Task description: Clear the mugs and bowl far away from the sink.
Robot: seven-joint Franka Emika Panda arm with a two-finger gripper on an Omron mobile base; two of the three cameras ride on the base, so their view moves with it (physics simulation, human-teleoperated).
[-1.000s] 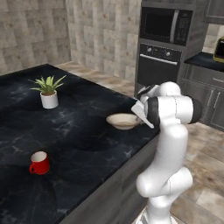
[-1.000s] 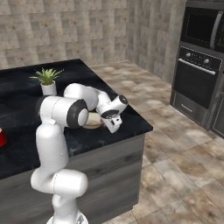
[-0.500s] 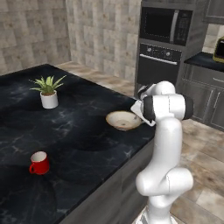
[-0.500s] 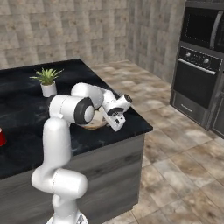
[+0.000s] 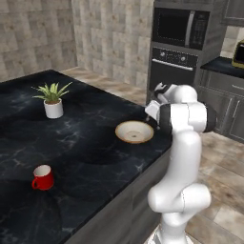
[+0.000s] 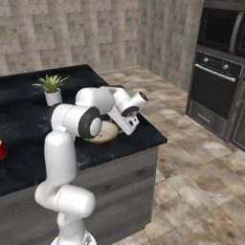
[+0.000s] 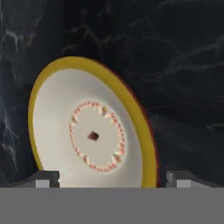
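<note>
Bowl is set flat on the dark counter at centre frame in the left base view, near the counter's right edge, presumably so that it lies well away from any sink. It is seen empty, with a ringed mark inside. The gripper is held just off its rim, jaws spread wide and grasping nothing. A red mug, seemingly empty, is left at lower left; a plant is kept at upper left.
</note>
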